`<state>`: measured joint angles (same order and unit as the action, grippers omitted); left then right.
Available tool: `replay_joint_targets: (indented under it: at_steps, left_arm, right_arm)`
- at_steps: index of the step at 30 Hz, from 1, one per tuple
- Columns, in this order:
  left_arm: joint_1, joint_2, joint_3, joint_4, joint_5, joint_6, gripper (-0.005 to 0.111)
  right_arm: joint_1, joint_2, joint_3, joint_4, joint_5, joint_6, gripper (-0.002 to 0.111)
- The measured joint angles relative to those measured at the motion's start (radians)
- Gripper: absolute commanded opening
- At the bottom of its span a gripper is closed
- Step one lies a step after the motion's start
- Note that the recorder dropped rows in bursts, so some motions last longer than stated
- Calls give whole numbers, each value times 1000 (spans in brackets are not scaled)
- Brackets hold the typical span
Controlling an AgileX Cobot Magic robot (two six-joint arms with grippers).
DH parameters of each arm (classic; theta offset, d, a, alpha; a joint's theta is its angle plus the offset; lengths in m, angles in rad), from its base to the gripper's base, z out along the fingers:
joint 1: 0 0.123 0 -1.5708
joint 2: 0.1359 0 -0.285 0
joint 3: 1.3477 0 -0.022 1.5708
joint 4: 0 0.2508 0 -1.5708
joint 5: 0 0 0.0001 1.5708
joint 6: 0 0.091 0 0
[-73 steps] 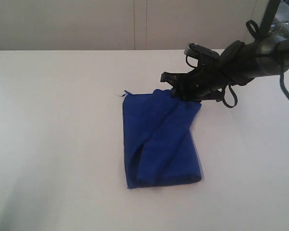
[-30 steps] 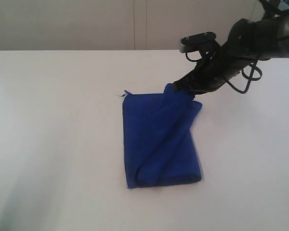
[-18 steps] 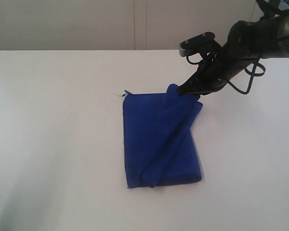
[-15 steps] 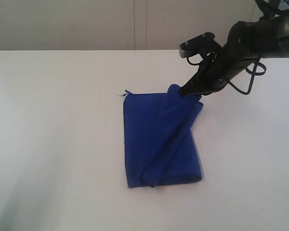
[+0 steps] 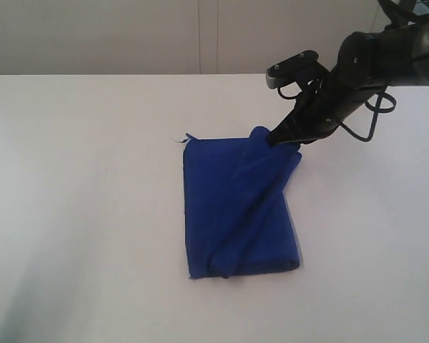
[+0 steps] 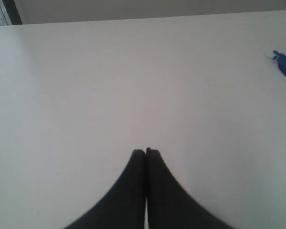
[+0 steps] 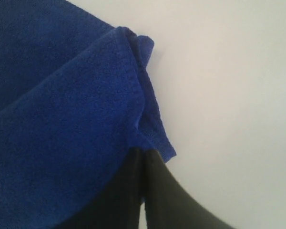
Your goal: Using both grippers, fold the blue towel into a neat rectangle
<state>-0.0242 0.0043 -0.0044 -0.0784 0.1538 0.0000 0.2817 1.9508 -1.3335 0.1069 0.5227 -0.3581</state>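
White tabletop (image 5: 86, 214) fills most of what I can see, with a pale wall (image 5: 129, 36) behind it at twelve o'clock. On it, a little toward five o'clock from the middle, lies the blue towel (image 5: 236, 207), folded lengthwise into a rough rectangle running from twelve to six. Its upper layer does not sit flat: a diagonal ridge runs from the one o'clock corner down to the bottom edge at about six. A small thread tag (image 5: 177, 140) sticks out at the eleven o'clock corner. The right gripper (image 5: 275, 138) reaches in from two o'clock on its black arm (image 5: 372, 64) and is clamped on the towel's one o'clock corner, which is raised off the table in a small peak. Seen from the right wrist, the dark fingers (image 7: 167, 200) meet tightly with blue pile bunched over them, though how many layers are pinched I cannot quite tell. The left gripper (image 6: 146, 153) is clenched on nothing, over bare table, well apart from the towel
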Motion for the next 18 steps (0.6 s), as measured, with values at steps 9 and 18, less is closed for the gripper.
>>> replay_joint_targets:
  at_steps: [9,18]
  left_arm:
    - [0,0,0,-6,-205,-8,0]
    - [0,109,-108,-99,-127,-114,0]
  right_arm:
    - [0,0,0,0,4,80,0]
    - [0,0,0,0,75,128,0]
